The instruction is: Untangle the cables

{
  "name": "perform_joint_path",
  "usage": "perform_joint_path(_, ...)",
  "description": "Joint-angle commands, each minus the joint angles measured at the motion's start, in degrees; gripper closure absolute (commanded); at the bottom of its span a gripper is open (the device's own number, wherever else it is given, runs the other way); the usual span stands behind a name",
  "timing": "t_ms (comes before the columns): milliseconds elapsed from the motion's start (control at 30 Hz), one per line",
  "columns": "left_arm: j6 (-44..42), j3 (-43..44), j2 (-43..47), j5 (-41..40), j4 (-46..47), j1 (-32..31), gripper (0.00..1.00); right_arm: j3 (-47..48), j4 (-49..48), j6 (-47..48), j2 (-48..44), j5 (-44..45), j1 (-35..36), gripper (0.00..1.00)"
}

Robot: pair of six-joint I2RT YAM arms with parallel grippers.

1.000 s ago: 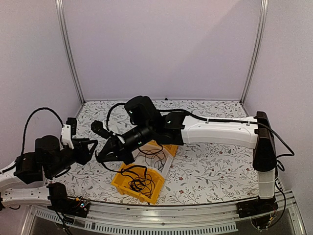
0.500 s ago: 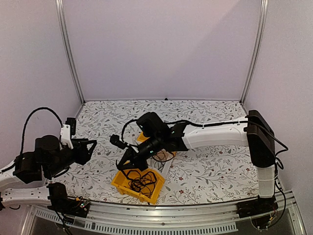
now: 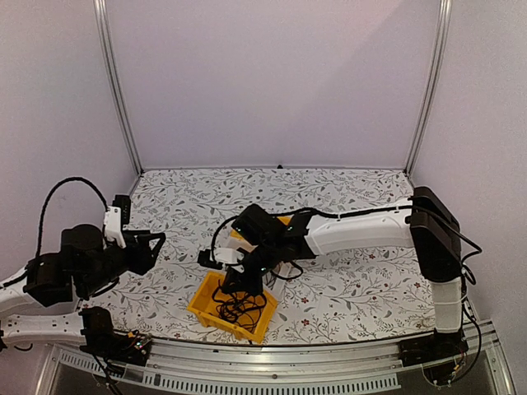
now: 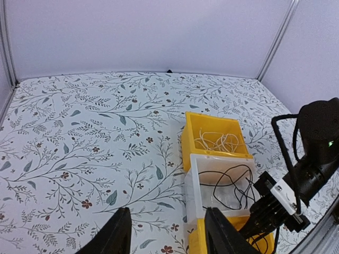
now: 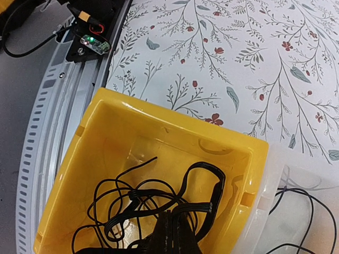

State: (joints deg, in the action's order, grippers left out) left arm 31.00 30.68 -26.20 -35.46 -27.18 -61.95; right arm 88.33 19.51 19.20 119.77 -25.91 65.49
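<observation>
Though cream cables [image 4: 217,142] sit in the far yellow bin [image 4: 212,116] and one black cable [image 4: 233,168] in the clear bin [image 4: 192,190], a black tangle [image 5: 204,166] fills the near yellow bin [image 5: 132,127], so sorting looks partly done; the right gripper [image 5: 175,233], pressed together, dips into it, the left gripper [image 4: 167,238] hangs spread

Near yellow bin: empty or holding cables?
Holding cables: right wrist view shows black cables looped inside the bin, right fingers shut among them.
</observation>
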Motion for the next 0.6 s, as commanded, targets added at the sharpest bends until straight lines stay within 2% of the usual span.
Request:
perform_joint_path(0,-2.4,0.8,-2.1,-1.7,4.9,-0.5,0.49,4.3,7.6,5.0,3.3,4.8,1.5,0.93)
perform_joint_path(67,-3.3,1.1,-3.8,-2.4,7.3,-0.5,0.48,5.8,8.5,4.6,3.9,6.2,1.7,0.86)
perform_joint_path(200,-6.9,2.7,-8.7,-4.3,12.0,0.3,0.45,10.3,11.4,3.4,5.6,12.1,1.7,0.84)
perform_joint_path(300,-10.6,5.9,-12.7,-5.0,14.2,1.9,0.42,13.4,15.6,5.4,6.0,12.8,1.5,0.71)
perform_joint_path(467,-12.9,12.2,-17.1,-2.0,16.8,6.1,0.4,11.4,17.3,7.7,-1.7,8.7,-1.6,0.54)
perform_joint_path(567,-11.9,15.0,-20.1,1.6,18.1,8.9,0.38,11.3,19.2,10.5,-5.2,9.1,-2.6,0.51)
